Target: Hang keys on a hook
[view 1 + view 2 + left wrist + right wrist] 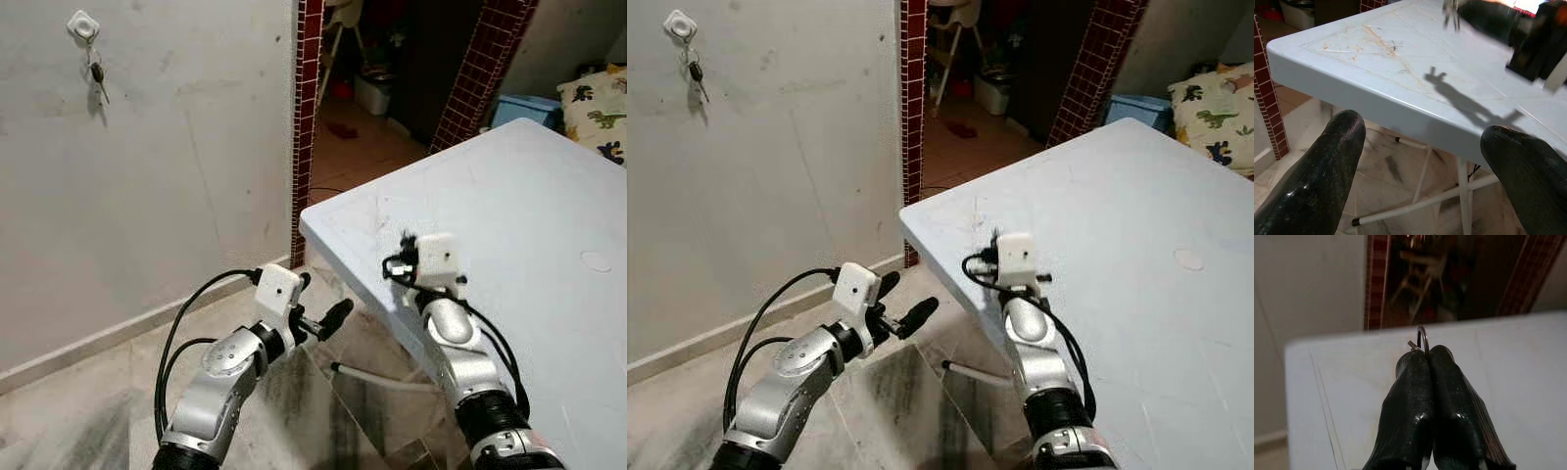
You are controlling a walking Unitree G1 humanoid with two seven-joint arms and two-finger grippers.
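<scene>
Right gripper (1425,355), centre of the right wrist view, is pinched tight on a thin metal key ring (1422,339); only the ring's loop pokes out past the black fingertips (1411,367), keys themselves can't be made out. In the left eye view the right arm sits centre-right of frame, over the near corner of the pale blue-white plastic surface (529,215).

Left gripper (1422,147) is spread wide w/ nothing between its fingers, lower left-centre of the left eye view, over the marbled floor (88,411) just beside the surface's corner. In the left wrist view its fingers frame the surface edge, w/ white folding legs (1420,196) beneath.

Upper left of the left eye view: small white square wall hook (83,23) on the grey-white plaster wall (196,147), w/ a dark-headed key (98,78) already hanging below it.

Top centre: red-tiled door frame (308,108) opening to a dim room. Far right edge: dinosaur-print cushion (598,108) and light blue plastic box (524,108).
</scene>
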